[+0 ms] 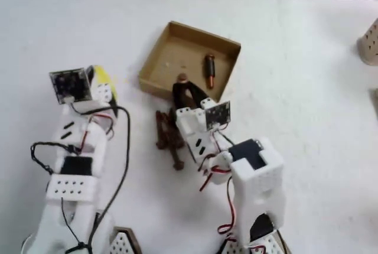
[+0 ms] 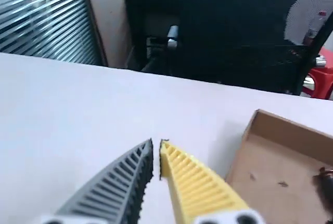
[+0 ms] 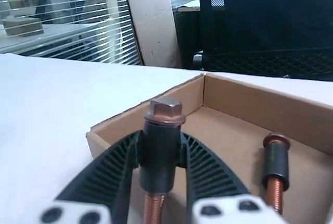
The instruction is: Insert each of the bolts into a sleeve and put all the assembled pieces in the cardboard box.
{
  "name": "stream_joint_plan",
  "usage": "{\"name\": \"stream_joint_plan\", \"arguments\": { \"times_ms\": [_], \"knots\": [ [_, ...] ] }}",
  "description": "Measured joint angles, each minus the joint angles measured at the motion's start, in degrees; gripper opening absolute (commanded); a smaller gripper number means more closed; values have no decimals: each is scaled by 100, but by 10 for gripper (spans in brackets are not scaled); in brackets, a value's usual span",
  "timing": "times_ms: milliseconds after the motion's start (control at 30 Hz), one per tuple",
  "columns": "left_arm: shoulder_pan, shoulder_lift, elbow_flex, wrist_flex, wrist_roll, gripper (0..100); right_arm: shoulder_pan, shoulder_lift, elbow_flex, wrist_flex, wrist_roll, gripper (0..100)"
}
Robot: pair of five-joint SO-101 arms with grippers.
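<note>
Right jaws tight around sleeved bolt [image 3: 158,153] at cardboard box [image 3: 250,104] rim; left jaws together.

White arms [image 1: 71,165] carry black servos [image 1: 247,152] and red-black cables [image 1: 121,165], left gripper [image 2: 157,147] half-yellow.

The cardboard box [image 1: 155,82] is shallow, open-topped and brown. It sits turned at an angle near the middle of the table's far edge. Inside, close to its right wall, lies a sleeved bolt [image 1: 209,71], copper with a black sleeve. A second sleeved bolt [image 3: 158,156] is clamped in the right gripper [image 3: 159,140] at the box's near wall, hex head towards the box. Dark loose pieces [image 1: 167,133] lie heaped on the table just beside that wall.
</note>
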Motion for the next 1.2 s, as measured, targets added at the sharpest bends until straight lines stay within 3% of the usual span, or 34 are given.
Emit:
{"name": "stream_joint_plan", "arguments": {
  "times_ms": [233,500,767,933,1200],
  "knots": [
    [-677,-35,738,0,9,59,26,-695,466,431,0,16],
    [-765,-35,1530,0,0,63,79,-2215,993,1345,0,16],
    [-765,-53,1969,105,-1609,61,211,-4237,1020,3701,0,16],
    [-765,-79,1969,141,-1732,61,202,-5073,422,5451,0,16],
    [-765,-79,1969,141,-1749,61,202,-4967,-1407,7938,0,17]
  ]
}}
